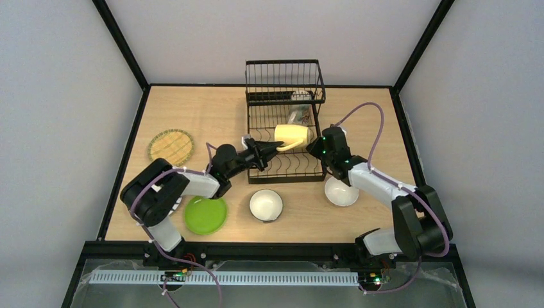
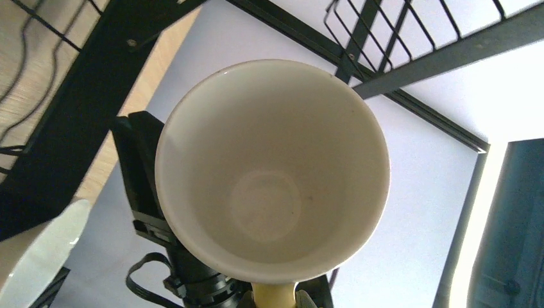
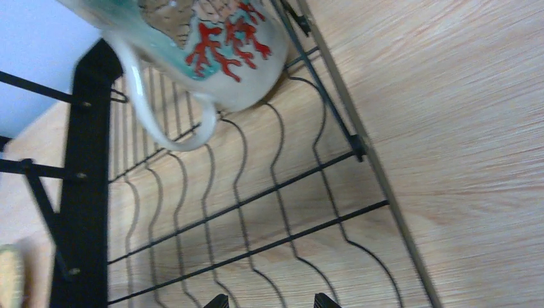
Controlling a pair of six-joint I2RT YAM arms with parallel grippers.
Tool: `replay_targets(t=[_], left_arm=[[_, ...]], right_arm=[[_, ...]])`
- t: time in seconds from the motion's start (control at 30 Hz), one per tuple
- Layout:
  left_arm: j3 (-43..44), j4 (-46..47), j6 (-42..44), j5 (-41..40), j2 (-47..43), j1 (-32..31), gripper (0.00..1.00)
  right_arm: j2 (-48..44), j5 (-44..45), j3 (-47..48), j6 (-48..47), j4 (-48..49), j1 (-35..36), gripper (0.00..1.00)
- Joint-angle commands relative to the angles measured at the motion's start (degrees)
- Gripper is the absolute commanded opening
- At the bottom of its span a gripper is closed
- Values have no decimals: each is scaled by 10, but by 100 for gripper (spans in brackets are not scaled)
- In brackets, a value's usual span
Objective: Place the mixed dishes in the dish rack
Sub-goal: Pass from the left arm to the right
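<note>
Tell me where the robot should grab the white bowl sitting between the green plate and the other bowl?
Probably by its rim, coming straight down from above. The bowl sits upright with its open side up, so the jaws can straddle the thin wall, one inside and one outside. Its round sides look too wide and curved to pinch across.

I saw the wooden desk (image 1: 192, 109) carrying the black wire dish rack (image 1: 269, 119) at its far middle. The tan woven-look plate (image 1: 170, 145) lay at the left and the lime green plate (image 1: 206, 215) front left. A white bowl (image 1: 265, 205) sat front centre, and a second white bowl (image 1: 340, 192) further right.
</note>
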Motion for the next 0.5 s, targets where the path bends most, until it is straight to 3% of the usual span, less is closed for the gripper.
replay_targets(t=[0.0,0.47], left_arm=[[29,4,-20,2,-32,-6,2],[57,4,-20,-15,19,-47,2]], right_arm=[[-25,-51,-6,54,61,0,75],[-40,-72,-11,49,69,-10,75]])
